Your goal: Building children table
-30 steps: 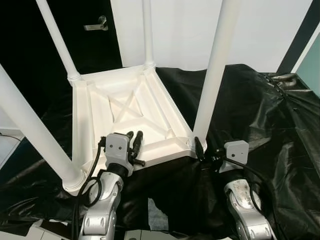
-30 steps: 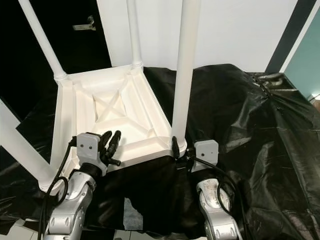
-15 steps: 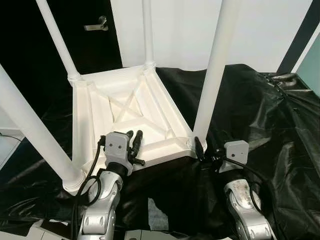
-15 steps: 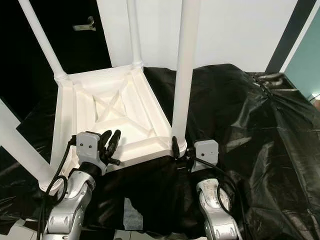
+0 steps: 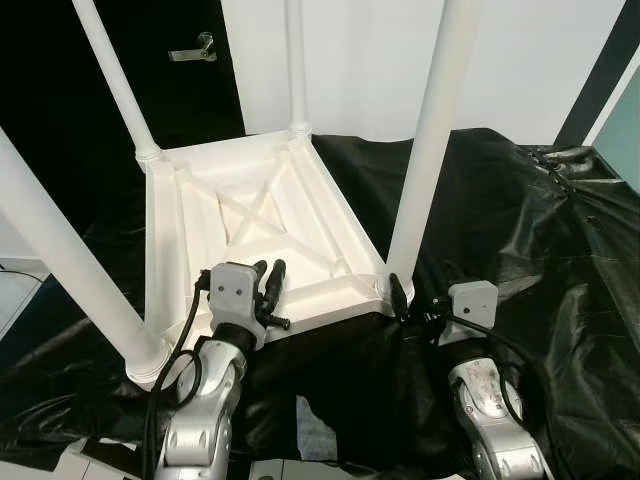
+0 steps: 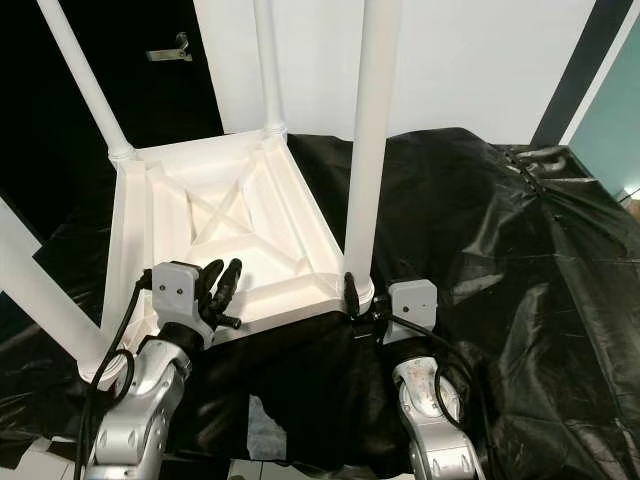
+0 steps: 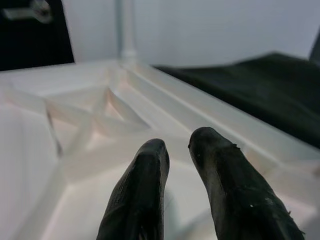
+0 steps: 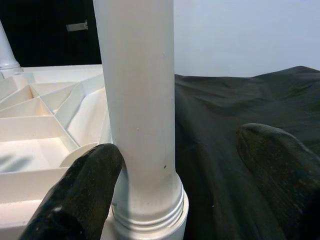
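Note:
A white children's table point(image 5: 260, 225) lies upside down on a black sheet, its underside ribs facing up and its legs pointing upward. My left gripper point(image 5: 268, 272) hovers over the table's near rim, its fingers point(image 7: 145, 190) almost together with nothing between them. My right gripper point(image 5: 410, 302) is open at the base of the near right leg point(image 5: 425, 150). In the right wrist view that leg point(image 8: 137, 100) stands between the two spread fingers, close to one fingertip point(image 8: 85, 185) and well apart from the other.
The black sheet point(image 5: 520, 230) lies crumpled across the surface to the right and front. Behind stand a dark door with a metal handle point(image 5: 192, 48) and a white wall point(image 5: 360, 60). The near left leg point(image 5: 60, 260) slants across the left side.

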You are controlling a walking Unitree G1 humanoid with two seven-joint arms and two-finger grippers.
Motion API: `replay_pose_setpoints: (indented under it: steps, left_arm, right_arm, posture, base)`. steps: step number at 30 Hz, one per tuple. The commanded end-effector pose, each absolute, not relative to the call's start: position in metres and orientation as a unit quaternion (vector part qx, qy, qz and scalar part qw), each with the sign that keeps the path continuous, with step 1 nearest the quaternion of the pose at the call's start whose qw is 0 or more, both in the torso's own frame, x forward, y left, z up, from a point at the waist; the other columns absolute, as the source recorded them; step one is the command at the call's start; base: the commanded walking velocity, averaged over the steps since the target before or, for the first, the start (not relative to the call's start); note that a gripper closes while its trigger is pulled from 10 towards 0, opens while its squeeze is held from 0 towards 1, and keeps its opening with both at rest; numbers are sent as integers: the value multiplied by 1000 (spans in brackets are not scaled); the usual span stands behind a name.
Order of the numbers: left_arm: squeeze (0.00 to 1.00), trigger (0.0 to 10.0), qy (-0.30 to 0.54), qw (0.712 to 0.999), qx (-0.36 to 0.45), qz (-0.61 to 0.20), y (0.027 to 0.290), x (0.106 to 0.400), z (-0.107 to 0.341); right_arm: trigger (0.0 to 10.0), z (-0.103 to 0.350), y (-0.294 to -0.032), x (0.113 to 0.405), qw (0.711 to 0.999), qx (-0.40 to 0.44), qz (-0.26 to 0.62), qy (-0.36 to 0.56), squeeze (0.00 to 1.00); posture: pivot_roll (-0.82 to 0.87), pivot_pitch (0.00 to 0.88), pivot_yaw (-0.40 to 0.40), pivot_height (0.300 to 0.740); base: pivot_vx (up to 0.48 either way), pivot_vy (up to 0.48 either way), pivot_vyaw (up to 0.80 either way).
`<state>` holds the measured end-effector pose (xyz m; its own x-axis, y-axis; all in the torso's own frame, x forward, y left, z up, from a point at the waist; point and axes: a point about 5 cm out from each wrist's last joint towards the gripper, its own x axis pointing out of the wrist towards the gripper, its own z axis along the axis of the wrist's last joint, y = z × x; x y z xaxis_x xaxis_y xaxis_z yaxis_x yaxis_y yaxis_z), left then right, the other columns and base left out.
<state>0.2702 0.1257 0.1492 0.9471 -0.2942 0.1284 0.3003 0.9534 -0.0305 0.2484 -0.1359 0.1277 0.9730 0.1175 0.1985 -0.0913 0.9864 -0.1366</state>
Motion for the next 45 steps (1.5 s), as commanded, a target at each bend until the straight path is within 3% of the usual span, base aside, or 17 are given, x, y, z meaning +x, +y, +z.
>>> replay_pose_setpoints:
  steps: [1, 12, 25, 45]
  left_arm:
    - [0, 10000, -64, 989, -35, -125, 129, 272, 154]
    - [0, 10000, -113, 986, -14, -119, 128, 272, 173]
    - [0, 10000, -60, 990, -20, -128, 130, 273, 146]
    - [0, 10000, -38, 990, -21, -135, 131, 272, 141]
  right_arm:
    - [10000, 139, -142, 251, 989, -65, 37, -125, 0]
    - [10000, 156, -138, 254, 985, -66, 44, -154, 0]
    - [10000, 135, -134, 254, 990, -64, 60, -108, 0]
    - [10000, 128, -124, 254, 989, -57, 102, -90, 0]
  posture:
    - [57, 0, 23, 740]
    - [59, 0, 17, 740]
    - [56, 0, 14, 740]
    - [59, 0, 16, 740]
  base:
    - [0, 0, 0]
    - [0, 0, 0]
    - [0, 0, 0]
    - [0, 0, 0]
